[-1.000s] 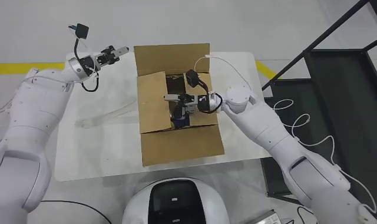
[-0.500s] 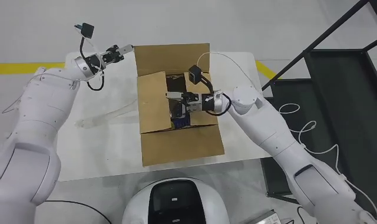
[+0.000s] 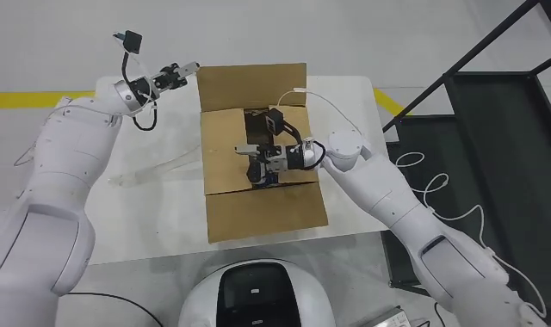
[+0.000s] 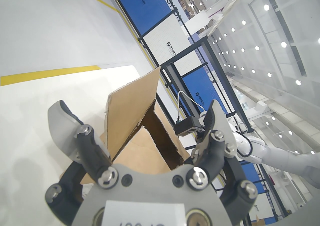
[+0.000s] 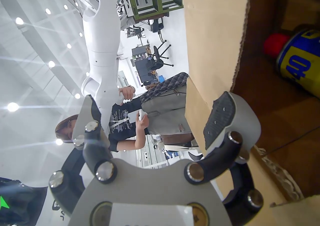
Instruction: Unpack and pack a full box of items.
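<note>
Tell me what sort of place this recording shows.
Probably an industrial hall or robotics test floor: a yellow floor line, blue partition panels on black frames, and a high ceiling with rows of lights.

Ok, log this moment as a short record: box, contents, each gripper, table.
box: cardboard box, flaps open, on the white table
contents seen: blue-and-yellow spray can with a red cap, inside the box; the rest is hidden
right gripper: open, holding nothing, at the box opening beside an inner flap
left gripper: open, empty, above the table near the box's far corner
also on table: pale clear sheet beside the box
</note>
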You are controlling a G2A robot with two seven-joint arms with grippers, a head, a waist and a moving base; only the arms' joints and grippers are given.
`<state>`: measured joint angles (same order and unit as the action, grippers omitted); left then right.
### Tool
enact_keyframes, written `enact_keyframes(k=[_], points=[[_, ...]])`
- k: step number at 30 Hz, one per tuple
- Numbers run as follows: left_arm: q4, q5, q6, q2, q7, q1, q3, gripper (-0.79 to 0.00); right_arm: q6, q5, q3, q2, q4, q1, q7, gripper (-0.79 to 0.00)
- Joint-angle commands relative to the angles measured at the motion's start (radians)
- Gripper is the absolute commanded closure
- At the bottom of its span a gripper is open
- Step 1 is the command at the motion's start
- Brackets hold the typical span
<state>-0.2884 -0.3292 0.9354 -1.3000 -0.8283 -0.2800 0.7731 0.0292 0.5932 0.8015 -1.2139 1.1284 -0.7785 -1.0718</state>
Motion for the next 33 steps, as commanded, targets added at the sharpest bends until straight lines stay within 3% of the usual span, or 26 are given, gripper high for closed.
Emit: enact_keyframes(k=[1, 8, 13, 25, 33], points=[[0.003, -0.017, 0.006, -0.001, -0.036, 0.001, 0.005, -0.785, 0.001, -0.005, 0.002, 0.000, -0.003, -0.001, -0.003, -0.785], [-0.045, -0.080, -0.038, 0.007, -0.094, -0.022, 0.017, -0.785, -0.007, -0.011, 0.010, -0.003, -0.023, -0.007, -0.017, -0.785], [-0.008, -0.035, -0.019, 0.017, -0.075, -0.013, 0.010, -0.785, -0.005, -0.013, 0.009, -0.009, -0.048, -0.005, -0.028, -0.785], [0.016, 0.065, -0.058, -0.033, -0.028, 0.002, -0.034, -0.785, -0.003, -0.025, 0.022, -0.015, -0.062, 0.000, -0.044, -0.785], [0.016, 0.065, -0.058, -0.033, -0.028, 0.002, -0.034, -0.785, -0.003, -0.025, 0.022, -0.015, -0.062, 0.000, -0.044, -0.785]])
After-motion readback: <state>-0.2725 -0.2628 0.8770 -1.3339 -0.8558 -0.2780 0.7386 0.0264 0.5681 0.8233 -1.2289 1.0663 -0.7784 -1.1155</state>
